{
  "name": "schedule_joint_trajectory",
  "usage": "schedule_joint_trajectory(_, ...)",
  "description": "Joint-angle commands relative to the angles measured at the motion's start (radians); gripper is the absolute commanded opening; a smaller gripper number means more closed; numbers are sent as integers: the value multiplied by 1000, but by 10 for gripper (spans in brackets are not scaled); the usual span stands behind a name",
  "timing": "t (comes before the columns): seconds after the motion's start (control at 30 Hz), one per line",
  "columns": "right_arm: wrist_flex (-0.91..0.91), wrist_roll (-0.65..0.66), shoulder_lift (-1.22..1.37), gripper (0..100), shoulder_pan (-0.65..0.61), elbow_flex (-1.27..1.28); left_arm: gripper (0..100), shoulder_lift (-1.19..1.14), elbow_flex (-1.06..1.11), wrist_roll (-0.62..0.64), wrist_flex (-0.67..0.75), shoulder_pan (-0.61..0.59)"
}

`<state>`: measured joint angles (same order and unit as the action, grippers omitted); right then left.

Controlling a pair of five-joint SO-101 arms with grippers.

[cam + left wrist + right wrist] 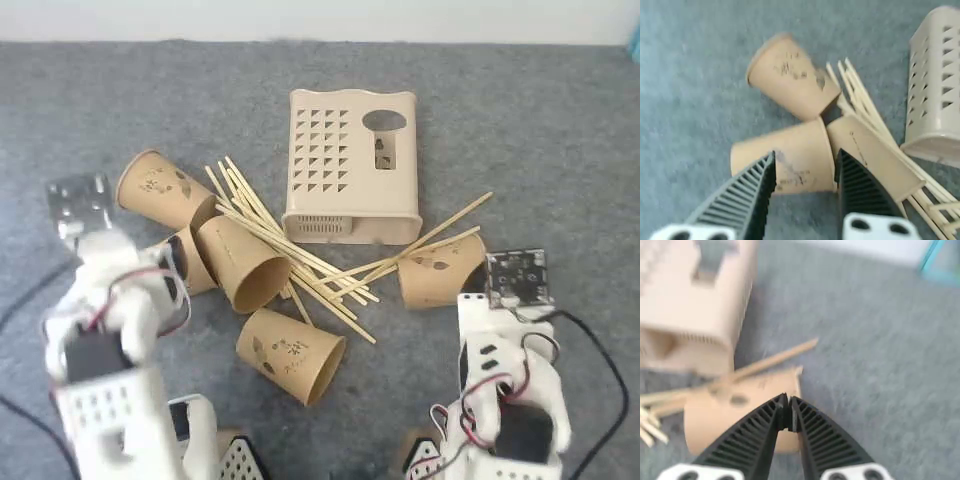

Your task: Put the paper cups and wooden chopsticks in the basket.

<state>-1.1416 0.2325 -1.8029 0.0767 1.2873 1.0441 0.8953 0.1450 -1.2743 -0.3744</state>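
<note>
**Both arms poised over the scattered cups, basket on its side**

The left arm [100,330] rises from the near left edge of the grey counter [560,140] and bends forward, its wrist tipped down toward the cluster of cups. The left gripper [805,172] is partly open and holds nothing. Its two fingers frame the left-hand cup [785,160], which lies on its side just below them.

The right arm [500,390] stands at the near right, likewise bent forward and down. The right gripper [788,402] has its fingers pressed together, tips meeting, with nothing between them. It points at the right-hand cup [735,407], which lies on its side with a chopstick across it.

Three other cups [243,262] also lie tipped over on the counter: one at the far left, one in the middle and one nearer the arms. The wooden chopsticks [290,255] are strewn in a fan between the cups, some resting across them. The basket [350,165] lies on its side beyond the pile, its open end away from the chopsticks.
</note>
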Motion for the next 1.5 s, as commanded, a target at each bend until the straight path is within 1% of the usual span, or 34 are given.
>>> schedule_joint_trajectory(0.0, -1, -18, 107, 13, 19, -163, 187, -163, -62, 83, 6, 38)
schedule_joint_trajectory(0.07, -2, -18, 237, 20, 19, -247, 188, -215, -53, 109, 8, 66)
schedule_joint_trajectory(0.17, -5, -46, 472, 80, 19, -402, 188, -250, -10, 121, 77, 84)
schedule_joint_trajectory(0.3, 2, -160, 782, 147, 18, -634, 188, -252, 130, 118, 253, 84)
schedule_joint_trajectory(0.37, 5, -218, 926, 147, 16, -753, 188, -252, 197, 115, 353, 77)
schedule_joint_trajectory(0.43, 5, -264, 1063, 147, -10, -873, 188, -252, 234, 115, 425, 44)
schedule_joint_trajectory(0.5, 4, -299, 1193, 147, -33, -977, 188, -255, 242, 115, 459, 18)
schedule_joint_trajectory(0.63, 5, -356, 1463, 148, -96, -1175, 188, -259, 243, 115, 462, 3)
schedule_joint_trajectory(0.73, 5, -361, 1664, 150, -131, -1341, 188, -259, 246, 115, 463, 3)
schedule_joint_trajectory(1.03, 2, -361, 2226, 151, -174, -1846, 190, -259, 246, 115, 466, 3)
schedule_joint_trajectory(1.23, -4, -354, 2437, 151, -211, -2102, 190, -259, 285, 115, 559, 3)
schedule_joint_trajectory(1.3, -4, -351, 2486, 151, -225, -2170, 190, -259, 286, 115, 562, 3)
schedule_joint_trajectory(1.37, -1, -316, 2525, 151, -234, -2220, 190, -259, 286, 115, 560, 3)
schedule_joint_trajectory(1.47, 5, -204, 2585, 151, -246, -2280, 190, -259, 286, 115, 560, 3)
